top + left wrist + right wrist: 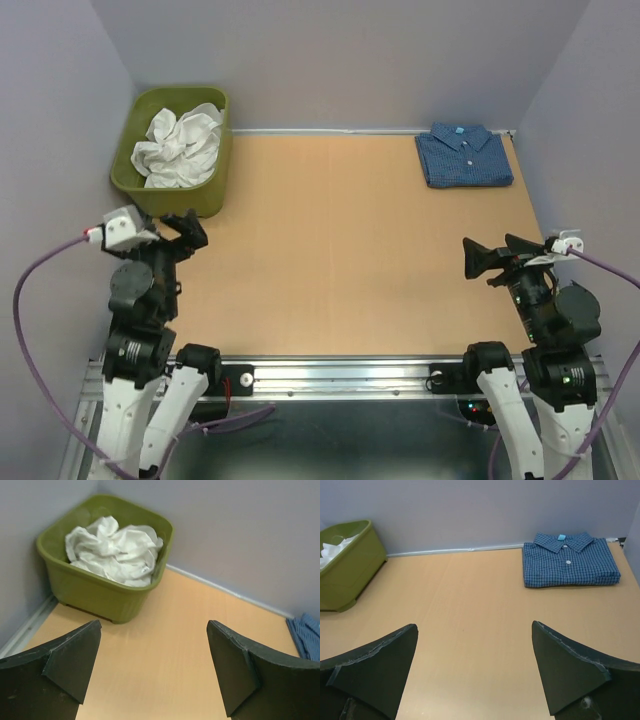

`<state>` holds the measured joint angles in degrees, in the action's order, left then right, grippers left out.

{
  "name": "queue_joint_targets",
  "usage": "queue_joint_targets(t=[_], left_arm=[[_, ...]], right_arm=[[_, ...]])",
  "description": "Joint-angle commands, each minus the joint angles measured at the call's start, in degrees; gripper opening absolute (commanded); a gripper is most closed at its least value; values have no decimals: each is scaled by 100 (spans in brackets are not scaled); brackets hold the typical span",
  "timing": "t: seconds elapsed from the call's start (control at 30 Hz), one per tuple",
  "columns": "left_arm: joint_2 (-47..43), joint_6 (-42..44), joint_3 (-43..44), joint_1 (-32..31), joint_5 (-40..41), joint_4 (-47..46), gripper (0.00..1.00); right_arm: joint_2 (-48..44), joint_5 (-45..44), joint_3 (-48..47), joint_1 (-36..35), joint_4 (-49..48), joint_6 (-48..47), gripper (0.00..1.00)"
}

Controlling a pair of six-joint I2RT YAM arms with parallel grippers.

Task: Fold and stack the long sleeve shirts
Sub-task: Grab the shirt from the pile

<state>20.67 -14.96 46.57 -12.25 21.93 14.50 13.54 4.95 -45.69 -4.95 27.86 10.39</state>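
Shirts lie well apart; the white shirt [180, 145] sits crumpled in the green bin [215, 197] at the table's [330, 270] far left corner; the blue shirt [463, 157] (folded, buttoned, collar on top) lies flat at the far right corner; left gripper [153, 626] and right gripper [474, 626] hang above the table, jaws spread wide, holding nothing
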Motion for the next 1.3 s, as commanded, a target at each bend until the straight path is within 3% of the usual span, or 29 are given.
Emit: queue_joint_targets(t=[0.0,0.2,0.67,0.9,1.2,1.27], left_arm=[[1382,-6,528,30,-778,-404,98],[3600,-104,1653,56,-533,-492,98],[8037,-314,4841,1620,-49,-563,99],[9586,-543,5933,1946,408,-676,99],[11176,-657,6988,2157,356,-659,98],[11467,-771,7233,2183,189,-510,90]], right_arm=[[-62,76,209,-41,-228,50,100],[-123,59,368,-76,-289,94,100],[-71,217,544,-120,-377,182,100],[61,349,561,-120,-404,182,100],[245,524,684,-120,-491,226,100],[324,551,693,-129,-500,235,100]])
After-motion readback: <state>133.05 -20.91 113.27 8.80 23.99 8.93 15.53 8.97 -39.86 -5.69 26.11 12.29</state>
